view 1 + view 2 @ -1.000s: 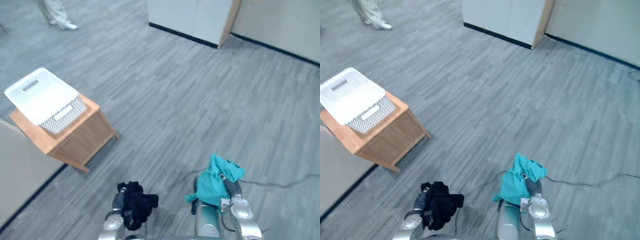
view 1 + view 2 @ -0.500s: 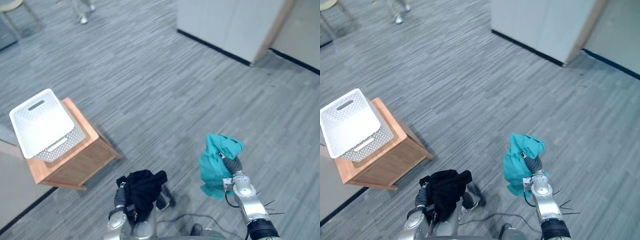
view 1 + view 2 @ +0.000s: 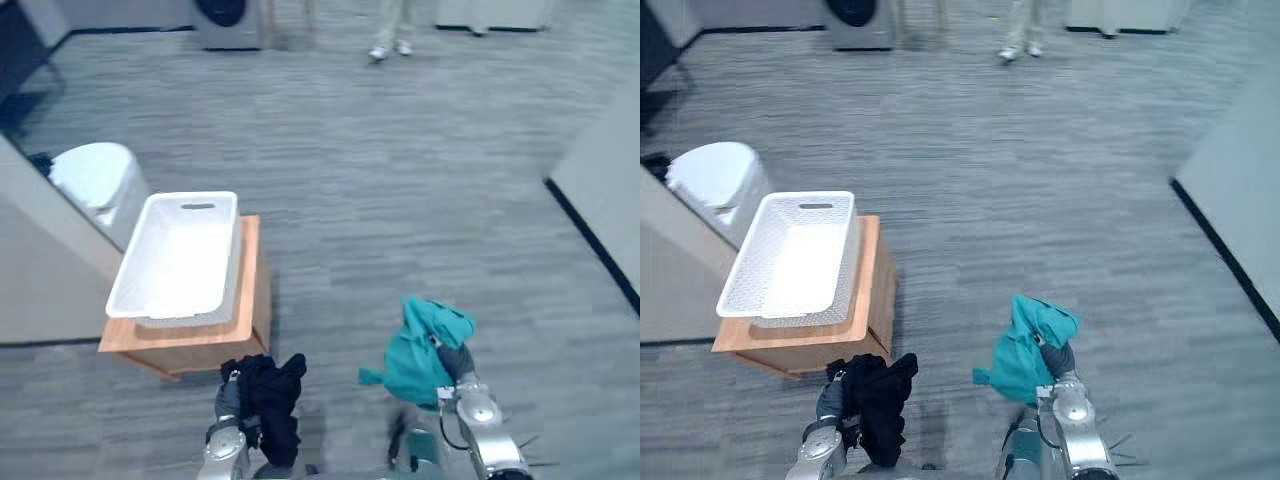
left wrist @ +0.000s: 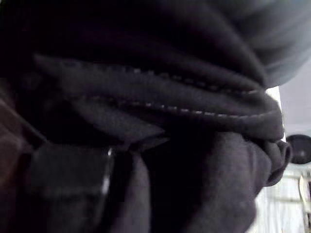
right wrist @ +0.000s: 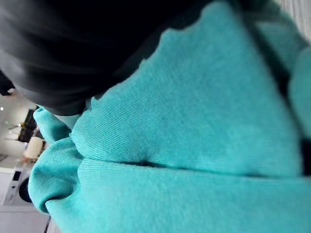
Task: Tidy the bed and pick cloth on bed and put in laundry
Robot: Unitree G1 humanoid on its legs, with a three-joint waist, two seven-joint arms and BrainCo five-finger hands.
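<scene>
A black cloth (image 3: 266,402) hangs bunched from my left hand (image 3: 229,396) low in the left eye view; up close, the black cloth (image 4: 160,116) covers the hand. A teal cloth (image 3: 421,348) is bunched over my right hand (image 3: 456,363), whose fingers are curled into it; the teal cloth (image 5: 184,145) shows ribbed folds in the right wrist view. Both cloths hang above the floor. The white laundry basket (image 3: 197,200) sits empty on a low wooden stand (image 3: 251,295), just ahead of my left hand.
A white toilet (image 3: 92,176) stands left of the basket beside a grey wall (image 3: 40,270). A washing machine (image 3: 228,15) and a person's feet (image 3: 388,49) are far back. A pale wall panel (image 3: 612,170) with a dark skirting stands at the right. Grey floor lies between.
The camera has swung round, so the basket on its stand now sits straight ahead at the left and nearer. Both hands still hold their cloths; the teal one hangs a little higher.
</scene>
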